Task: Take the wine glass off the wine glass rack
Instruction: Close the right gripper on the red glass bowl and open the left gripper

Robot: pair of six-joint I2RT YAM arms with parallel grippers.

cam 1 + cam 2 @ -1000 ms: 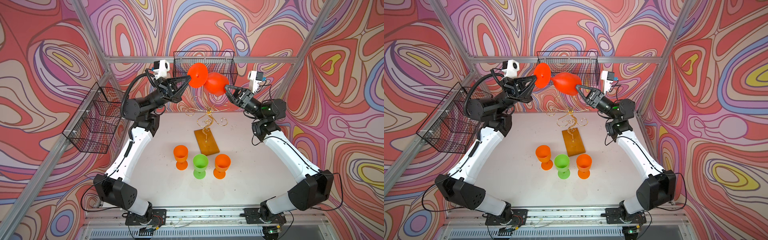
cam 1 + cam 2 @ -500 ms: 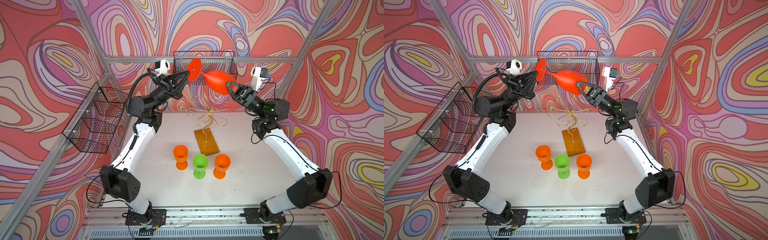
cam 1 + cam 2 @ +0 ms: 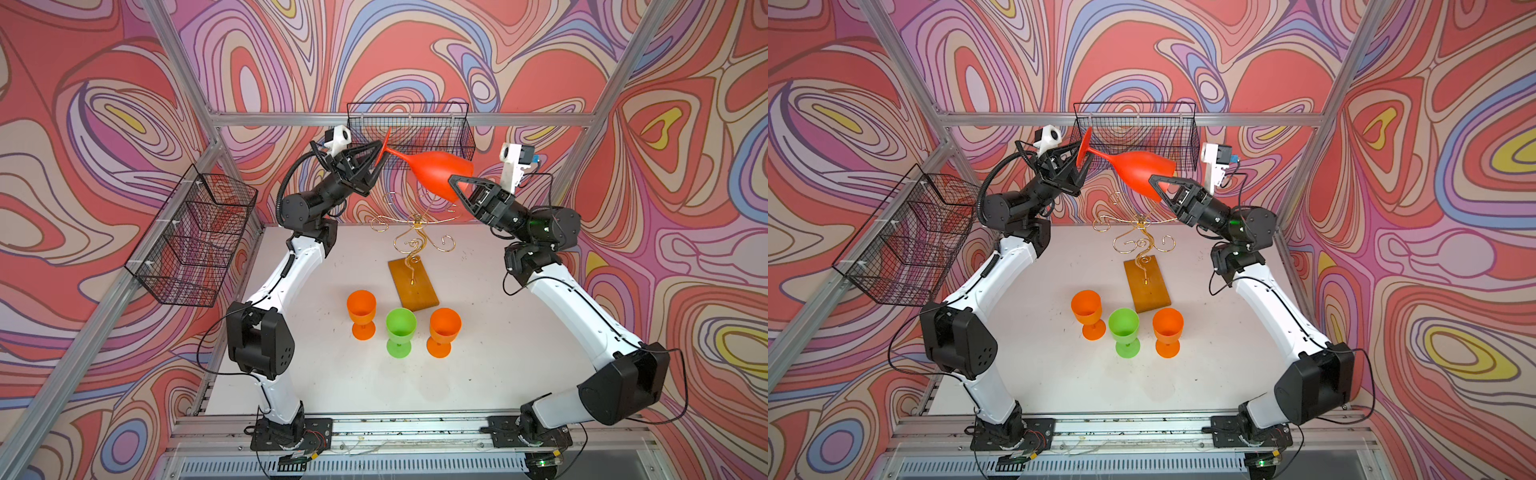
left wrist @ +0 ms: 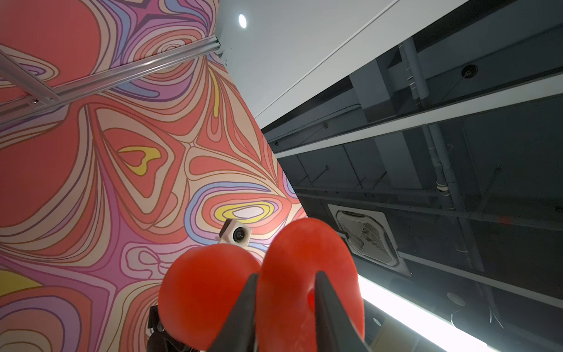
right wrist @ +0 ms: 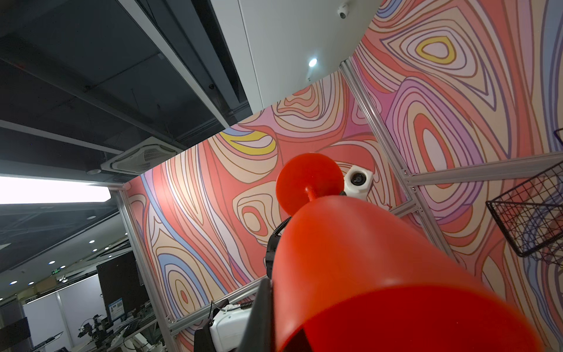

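the red wine glass (image 3: 440,172) is off the wine glass rack (image 3: 413,286). it lies on its side in the air above the rack's gold wire hooks and hangs on none of them. in both top views its foot (image 3: 385,143) points to the left arm and its bowl (image 3: 1142,170) to the right arm.

the right gripper (image 3: 453,185) is clamped on the bowl near the rim. one black finger lies across the outside of the bowl, and the other is hidden by the glass. in the right wrist view the bowl (image 5: 365,259) fills the lower frame, with one finger (image 5: 259,307) along its side.

the left gripper (image 3: 377,158) has its jaws apart on either side of the foot. in the left wrist view the foot (image 4: 292,268) sits between the two fingers (image 4: 243,307). whether either pad touches it cannot be told.

the rack stands on its orange-brown wooden base near the middle of the white table (image 3: 498,332). in front of the base stand three goblets, close together but apart. they are an orange goblet (image 3: 361,305), a green goblet (image 3: 400,326) and a second orange goblet (image 3: 444,324). a black wire basket (image 3: 415,133) hangs on the back wall behind the glass. another black wire basket (image 3: 195,237) hangs on the left wall.
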